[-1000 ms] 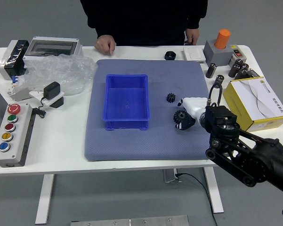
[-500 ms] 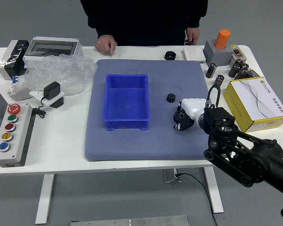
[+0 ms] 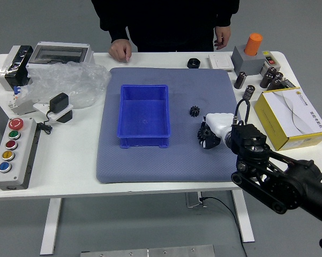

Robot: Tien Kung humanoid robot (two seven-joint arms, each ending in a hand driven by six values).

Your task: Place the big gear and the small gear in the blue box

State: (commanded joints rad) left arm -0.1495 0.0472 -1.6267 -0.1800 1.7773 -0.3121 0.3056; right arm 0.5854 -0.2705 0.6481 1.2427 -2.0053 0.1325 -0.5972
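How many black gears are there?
2: the small gear on the mat, to the right of the blue box, and the big gear at the robot's right hand, partly hidden by it. The hand might hide others.

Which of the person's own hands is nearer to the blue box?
Right. The person's right hand is at the far edge of the white table, beyond the blue box toward the picture's left; their left hand is by that edge, farther away toward the picture's right.

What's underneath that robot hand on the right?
Part of the big gear shows at the tip of the right robot hand, with the blue-grey mat around it. The hand covers the gear's other side and the mat directly below.
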